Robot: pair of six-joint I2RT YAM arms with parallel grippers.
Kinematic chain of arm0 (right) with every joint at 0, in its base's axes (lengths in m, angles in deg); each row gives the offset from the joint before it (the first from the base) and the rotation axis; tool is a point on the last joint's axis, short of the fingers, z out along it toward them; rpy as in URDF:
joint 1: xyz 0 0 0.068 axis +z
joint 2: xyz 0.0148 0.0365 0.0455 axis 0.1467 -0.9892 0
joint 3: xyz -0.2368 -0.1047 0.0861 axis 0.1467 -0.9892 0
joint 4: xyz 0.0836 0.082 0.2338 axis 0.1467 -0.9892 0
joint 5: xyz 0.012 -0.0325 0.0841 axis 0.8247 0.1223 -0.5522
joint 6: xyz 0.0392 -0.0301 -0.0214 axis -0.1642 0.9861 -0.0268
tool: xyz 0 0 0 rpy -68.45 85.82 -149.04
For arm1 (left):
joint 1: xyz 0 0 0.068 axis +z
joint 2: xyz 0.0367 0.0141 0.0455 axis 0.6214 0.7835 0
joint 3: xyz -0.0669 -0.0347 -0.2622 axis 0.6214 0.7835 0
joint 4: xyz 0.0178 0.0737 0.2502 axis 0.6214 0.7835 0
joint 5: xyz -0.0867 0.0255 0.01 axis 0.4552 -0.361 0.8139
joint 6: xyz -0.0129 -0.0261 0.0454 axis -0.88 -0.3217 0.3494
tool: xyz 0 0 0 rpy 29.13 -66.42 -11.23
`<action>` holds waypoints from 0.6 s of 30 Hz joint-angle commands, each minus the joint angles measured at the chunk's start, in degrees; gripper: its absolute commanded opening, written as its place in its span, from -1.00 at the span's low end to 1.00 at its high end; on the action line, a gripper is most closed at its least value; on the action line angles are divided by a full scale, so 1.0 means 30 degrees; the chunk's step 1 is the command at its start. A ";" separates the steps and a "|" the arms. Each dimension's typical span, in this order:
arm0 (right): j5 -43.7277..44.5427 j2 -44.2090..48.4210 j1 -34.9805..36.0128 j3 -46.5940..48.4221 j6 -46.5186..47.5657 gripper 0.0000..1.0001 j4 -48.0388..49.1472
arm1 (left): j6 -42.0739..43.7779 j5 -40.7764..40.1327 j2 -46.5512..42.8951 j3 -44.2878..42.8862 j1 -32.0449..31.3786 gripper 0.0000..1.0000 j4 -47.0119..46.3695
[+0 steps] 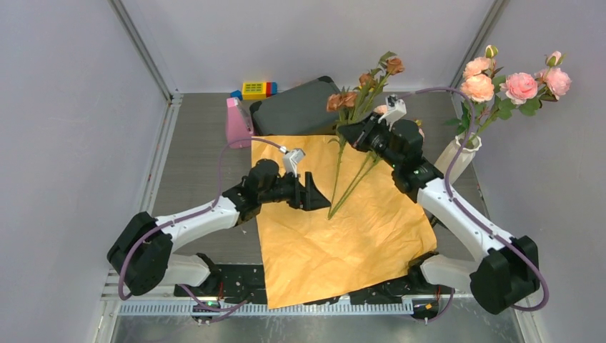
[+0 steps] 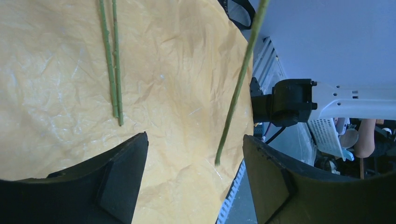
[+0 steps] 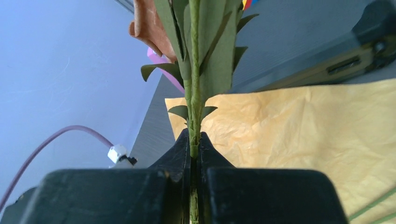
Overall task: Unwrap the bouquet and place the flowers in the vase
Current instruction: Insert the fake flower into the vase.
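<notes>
Orange paper [image 1: 343,236] lies unwrapped; above its far edge the right gripper [image 3: 194,144] clamps a brown rose stem [image 3: 194,107], presumably bound for the white vase [image 1: 456,160] beside the paper, while the left gripper [image 2: 194,140] gapes empty.

We find the paper [image 1: 336,236] spread flat on the table [image 1: 193,157], in the middle between both arms. Loose stems [image 1: 350,187] lie on its far half, just right of the left gripper [image 1: 323,194], which hangs open over the paper's left part. The right gripper [image 1: 355,133], at the paper's far edge, is clamped on a stem [image 3: 194,121]. Behind the paper lies a case [image 1: 296,107]; a wedge [image 1: 237,123] stands left of it, with blocks [image 1: 257,89] behind. The vase [image 1: 457,156] stands right of the paper, with flowers [image 1: 514,86] in it.
</notes>
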 commanded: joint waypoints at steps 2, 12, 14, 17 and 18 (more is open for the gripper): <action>0.3966 0.3168 -0.0026 0.0179 0.5657 -0.99 -0.1803 | 0.2901 0.1319 -0.1510 -0.2698 0.2122 0.57 0.4962; 1.3741 0.5647 -0.0092 0.3822 1.3819 -1.00 -0.5839 | 0.9842 0.2455 -0.3981 -0.7653 0.9744 0.83 1.5270; 1.4892 0.5516 -0.0265 0.5058 1.5584 -1.00 -0.5648 | 1.0234 0.1978 -0.4541 -0.7748 1.0825 0.90 1.5389; 1.5978 0.5010 -0.0770 0.6179 1.8058 -1.00 -0.4888 | 1.0671 0.1126 -0.4857 -0.7221 1.1510 0.92 1.4580; 1.6293 0.4619 -0.1223 0.6913 1.8343 -1.00 -0.4865 | 1.0819 0.0736 -0.4881 -0.7020 1.1799 0.91 1.4357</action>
